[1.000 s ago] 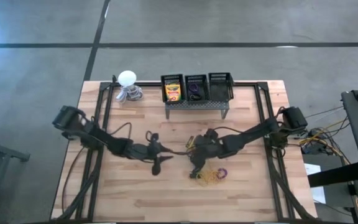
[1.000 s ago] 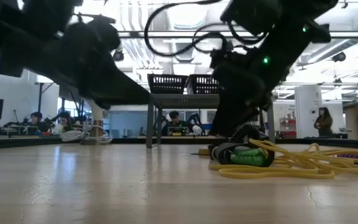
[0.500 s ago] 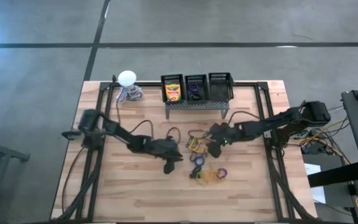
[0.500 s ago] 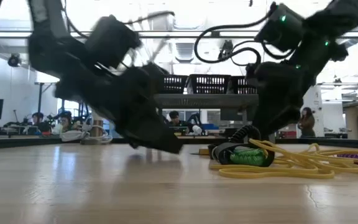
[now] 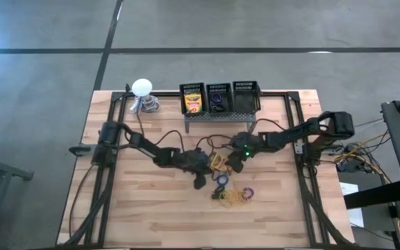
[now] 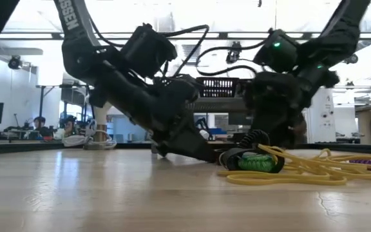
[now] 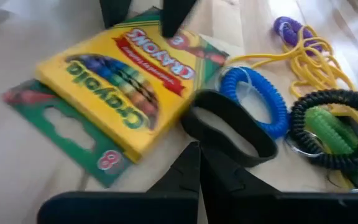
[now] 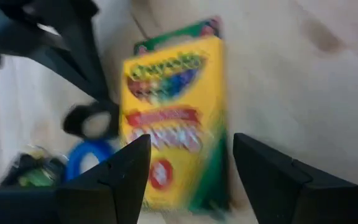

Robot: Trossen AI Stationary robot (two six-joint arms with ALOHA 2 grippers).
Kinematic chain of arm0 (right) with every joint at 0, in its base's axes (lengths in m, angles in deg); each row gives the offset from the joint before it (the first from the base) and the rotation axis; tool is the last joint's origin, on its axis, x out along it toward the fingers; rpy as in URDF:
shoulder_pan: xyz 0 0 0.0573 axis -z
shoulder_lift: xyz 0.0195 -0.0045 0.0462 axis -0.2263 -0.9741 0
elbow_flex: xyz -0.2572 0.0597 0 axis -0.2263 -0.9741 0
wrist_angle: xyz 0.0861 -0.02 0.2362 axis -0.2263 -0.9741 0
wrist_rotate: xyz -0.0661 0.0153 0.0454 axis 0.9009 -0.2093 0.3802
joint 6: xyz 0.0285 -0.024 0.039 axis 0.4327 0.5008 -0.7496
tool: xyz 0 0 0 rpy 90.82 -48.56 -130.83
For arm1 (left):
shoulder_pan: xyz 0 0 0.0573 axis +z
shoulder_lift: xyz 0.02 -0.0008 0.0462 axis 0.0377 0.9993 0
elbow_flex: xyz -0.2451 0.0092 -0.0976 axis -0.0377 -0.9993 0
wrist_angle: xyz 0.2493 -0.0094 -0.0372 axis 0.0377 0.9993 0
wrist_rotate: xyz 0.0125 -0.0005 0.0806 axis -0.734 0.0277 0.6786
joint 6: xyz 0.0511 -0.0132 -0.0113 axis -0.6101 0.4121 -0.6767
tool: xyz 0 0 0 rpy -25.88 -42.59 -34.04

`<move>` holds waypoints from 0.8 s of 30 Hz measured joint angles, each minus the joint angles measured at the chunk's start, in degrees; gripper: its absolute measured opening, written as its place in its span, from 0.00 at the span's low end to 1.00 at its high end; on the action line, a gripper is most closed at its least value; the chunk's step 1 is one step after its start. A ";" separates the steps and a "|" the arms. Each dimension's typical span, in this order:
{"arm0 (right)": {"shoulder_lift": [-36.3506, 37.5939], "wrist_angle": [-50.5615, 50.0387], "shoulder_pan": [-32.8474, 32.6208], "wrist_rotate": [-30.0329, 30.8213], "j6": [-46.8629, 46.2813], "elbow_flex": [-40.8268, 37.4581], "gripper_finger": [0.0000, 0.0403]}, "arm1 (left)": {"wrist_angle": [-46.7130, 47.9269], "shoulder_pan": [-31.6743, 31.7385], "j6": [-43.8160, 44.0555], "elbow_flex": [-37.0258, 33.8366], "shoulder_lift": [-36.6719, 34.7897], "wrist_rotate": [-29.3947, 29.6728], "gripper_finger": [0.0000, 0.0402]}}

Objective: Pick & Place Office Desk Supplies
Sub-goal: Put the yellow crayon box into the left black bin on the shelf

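Note:
A yellow-and-green crayon box [image 5: 218, 161] [image 7: 120, 81] [image 8: 173, 118] lies flat on the table. Near it lie a black ring [image 7: 229, 127], a blue ring [image 7: 260, 99], a black coil around a green ring [image 7: 331, 124] [image 6: 256, 161], yellow rubber bands [image 5: 235, 198] [image 6: 314, 171] and a purple ring [image 5: 247, 192]. My left gripper [image 5: 205, 175] [image 7: 199, 152] is shut, low over the table, its tip next to the black ring. My right gripper [image 5: 226, 162] [image 8: 188, 165] is open at the box's right end. My left gripper's shut tip is right at the black ring's rim [image 7: 194, 118], coming in low from the table's left; I cannot tell whether it touches. My right gripper's fingers [image 7: 174, 15] stand over one end of the crayon box [image 7: 166, 37]; I cannot tell whether they touch it.
Three black mesh bins [image 5: 219, 97] stand on a raised rack at the far edge; the left one holds a crayon box [image 5: 193, 103]. A white ball on a coiled grey base [image 5: 143, 94] sits at the far left. Bare wood lies toward the near edge.
My left gripper has swept toward the table's right and now sits beside the rings and the box. My right gripper has lowered to the table and turned, and now sits at the crayon box.

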 joint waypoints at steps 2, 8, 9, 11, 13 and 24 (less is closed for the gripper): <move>-2.21 0.32 0.01 -2.15 0.74 1.80 0.57 | -0.37 0.27 -0.17 0.22 0.53 0.17 0.02; -6.18 0.29 -0.13 -9.55 3.29 6.45 0.57 | 0.32 0.31 -0.19 0.22 0.70 0.81 0.02; -6.43 0.18 -0.18 -11.28 3.61 6.81 0.57 | 0.34 0.31 -0.18 0.20 0.71 0.95 0.02; -6.58 -0.46 -0.32 -14.24 3.79 7.27 0.57 | 0.42 0.31 -0.18 0.20 0.76 1.04 0.02; -6.40 -0.99 -0.42 -14.95 3.59 7.50 0.57 | 0.44 0.31 -0.18 0.20 0.76 1.11 0.02; -1.14 -1.05 -1.17 -7.03 4.67 2.18 0.36 | 6.39 0.33 -1.70 0.07 -2.15 1.67 0.02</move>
